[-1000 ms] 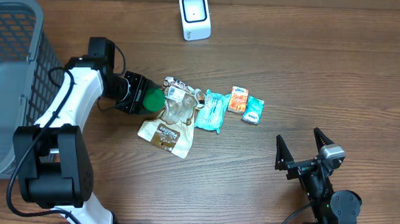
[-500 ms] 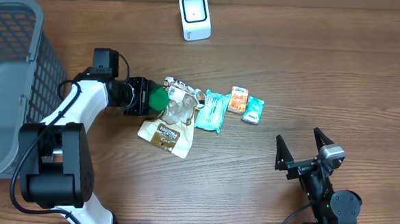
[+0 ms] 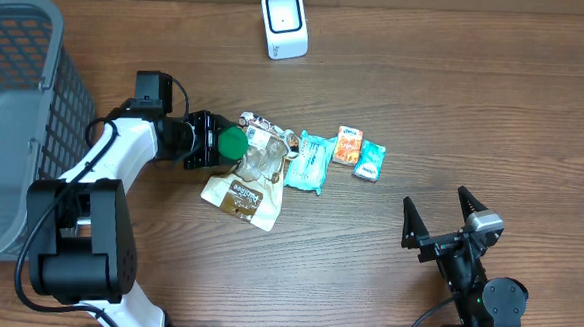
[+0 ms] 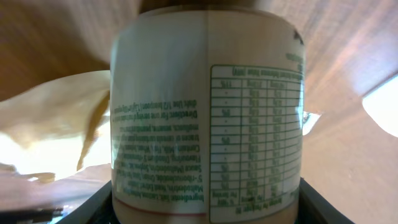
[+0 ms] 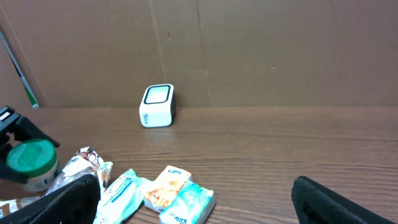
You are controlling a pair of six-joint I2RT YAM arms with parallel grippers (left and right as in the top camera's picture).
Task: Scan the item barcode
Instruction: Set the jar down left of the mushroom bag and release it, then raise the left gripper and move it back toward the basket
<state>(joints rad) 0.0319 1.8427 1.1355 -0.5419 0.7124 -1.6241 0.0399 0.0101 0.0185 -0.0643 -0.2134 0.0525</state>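
Green-lidded jar (image 3: 232, 142) was clamped in the left gripper (image 3: 216, 143); the right gripper (image 3: 437, 219) stood wide and empty. The smooth jar could probably rotate, hiding its barcode from the far scanner (image 3: 283, 23).

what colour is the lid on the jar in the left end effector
Green: the round lid of the white-labelled jar shows best in the right wrist view.

The left hand (image 3: 219, 143) is gripping a green-lidded jar (image 3: 233, 141) beside a tan pouch (image 3: 240, 197). A white scanner (image 3: 283, 24) is standing at the counter's (image 3: 455, 102) far edge. The right hand (image 3: 435, 201) is resting near right, fingers spread wide.
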